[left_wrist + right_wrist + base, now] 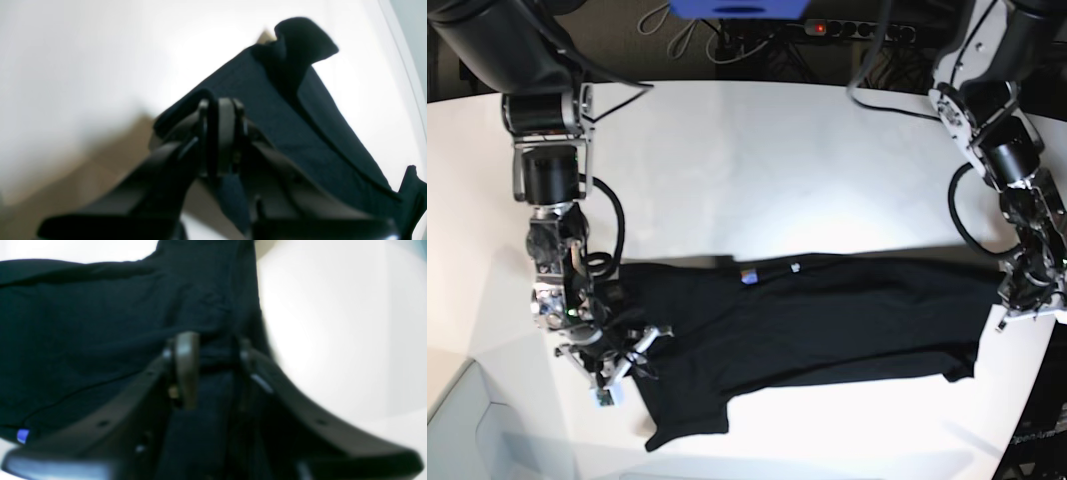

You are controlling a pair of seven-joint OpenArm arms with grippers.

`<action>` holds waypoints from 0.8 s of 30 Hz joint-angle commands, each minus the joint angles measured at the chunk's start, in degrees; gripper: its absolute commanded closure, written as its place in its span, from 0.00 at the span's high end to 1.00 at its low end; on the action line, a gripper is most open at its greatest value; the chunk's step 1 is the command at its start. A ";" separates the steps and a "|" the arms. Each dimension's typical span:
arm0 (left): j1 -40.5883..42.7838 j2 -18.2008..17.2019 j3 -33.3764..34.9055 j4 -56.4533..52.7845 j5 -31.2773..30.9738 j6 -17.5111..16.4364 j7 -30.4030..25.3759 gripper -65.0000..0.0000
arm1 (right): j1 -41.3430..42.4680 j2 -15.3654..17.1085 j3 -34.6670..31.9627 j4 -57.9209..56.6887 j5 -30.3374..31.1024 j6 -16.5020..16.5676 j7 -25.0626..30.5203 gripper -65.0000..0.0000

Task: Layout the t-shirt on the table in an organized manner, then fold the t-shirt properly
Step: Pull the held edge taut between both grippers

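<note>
Two robot arms work on a black t-shirt (827, 320) over a white surface (757, 170).
Left hand (222, 133) pinches its edge; right hand (210, 363) parted, cloth below its fingers.

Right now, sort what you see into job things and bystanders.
Job: t-shirt, table, left gripper shut on the shirt's edge, right gripper at its other end.
Bystanders: cables and power strip behind the table.
</note>
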 commanded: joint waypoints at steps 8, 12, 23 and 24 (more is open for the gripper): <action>1.75 -0.68 0.00 2.41 -0.55 -0.10 -0.59 0.43 | -11.64 1.59 4.88 21.30 0.94 0.05 0.79 0.51; 5.27 -0.33 -0.09 4.52 -0.55 -0.45 -1.12 0.47 | -21.31 1.50 5.23 29.91 0.94 0.05 1.14 0.56; 5.18 0.81 0.17 4.61 -0.55 -0.45 -1.21 0.47 | -27.29 0.35 5.23 24.37 0.94 0.05 1.40 0.58; 5.00 0.81 0.17 4.61 -0.55 -0.45 -1.30 0.47 | -27.38 0.35 5.23 24.20 0.94 0.05 1.40 0.58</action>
